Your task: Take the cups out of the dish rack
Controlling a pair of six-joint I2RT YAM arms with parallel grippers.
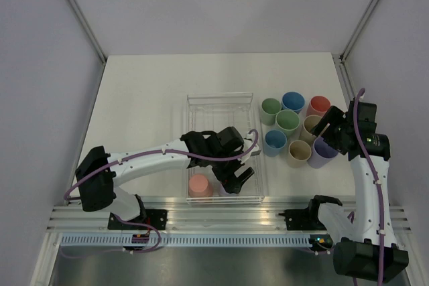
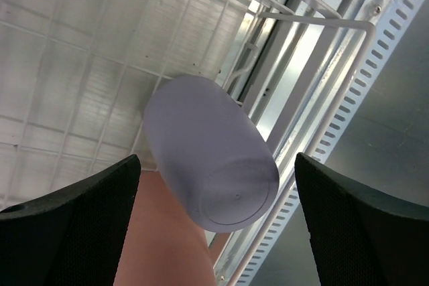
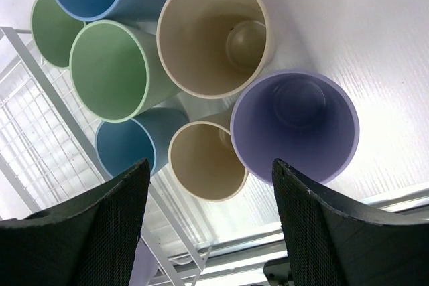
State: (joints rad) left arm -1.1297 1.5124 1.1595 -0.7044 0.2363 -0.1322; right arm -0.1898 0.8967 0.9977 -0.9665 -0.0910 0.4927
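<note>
**L gripper open over lavender cup in rack**

L gripper (image 2: 216, 159) is hovering w/ fingers (image 2: 74, 226) spread wide, gripping nothing. Lavender cup (image 2: 211, 159) is sitting between them, just ahead, base toward the gripper, inside the dish rack (image 2: 80, 65) near its corner. Salmon cup (image 2: 167, 239) is sitting just beside it. R gripper (image 3: 209, 162) is hanging above the table (image 3: 375, 31) w/ fingers likewise apart, empty. Purple cup (image 3: 295, 125) is standing upright below, close to one finger, w/ beige cup (image 3: 204, 162) between the fingertips & green cup (image 3: 107, 68) beyond.
</note>
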